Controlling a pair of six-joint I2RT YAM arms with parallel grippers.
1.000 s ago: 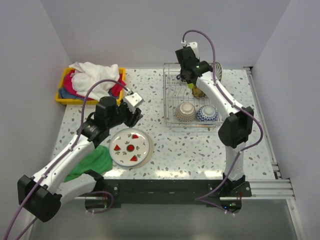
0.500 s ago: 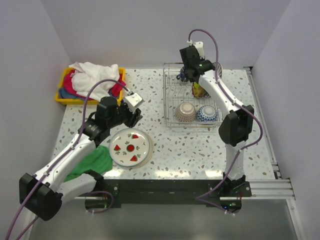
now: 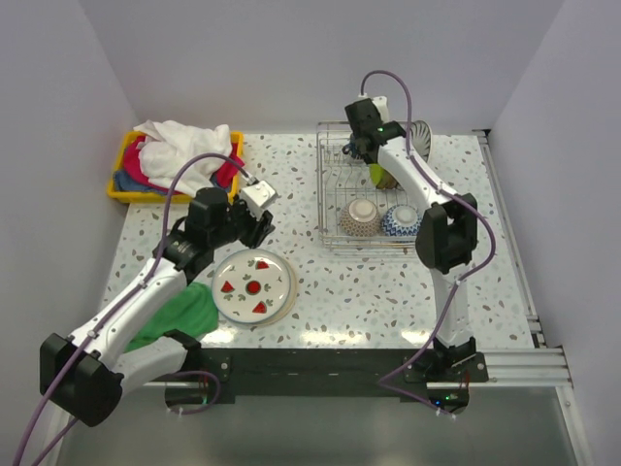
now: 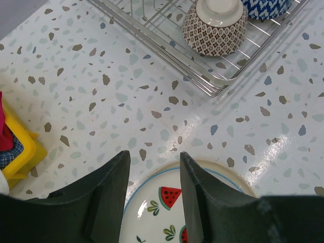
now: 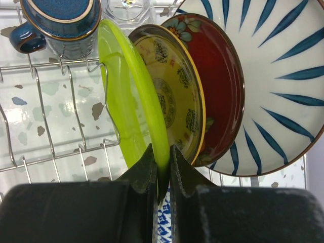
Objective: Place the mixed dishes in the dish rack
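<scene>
Across the speckled table [image 3: 369,291], loading well along. At the far right, dish rack [image 3: 335,184], low wire grid, nearly full. On edge at its far right end, packed face to face: large striped plate [image 5: 283,91], then red floral plate [image 5: 223,86], then yellow patterned plate [image 5: 172,101], then lime green plate [image 5: 126,101], all upright, likely to save room and drain. Clamped on that green rim, right gripper [image 5: 162,154], jaws almost closed with only the thin edge between them, probably steadying it in its slot before release. Out on the table, short of the rack's near left corner, watermelon plate [image 4: 162,212], flat, not yet loaded. Hovering over its far edge, left gripper [image 4: 154,162], jaws about half apart, holding nothing, lined up for a rim grab by the look of it. Upside down along the rack's near row, side by side: brown patterned bowl [image 4: 215,28] and blue-white bowl [image 4: 263,6]. Just beyond the green plate, dark blue mug [image 5: 61,20], and beside it small clear glass [image 5: 129,7], barely in shot.
</scene>
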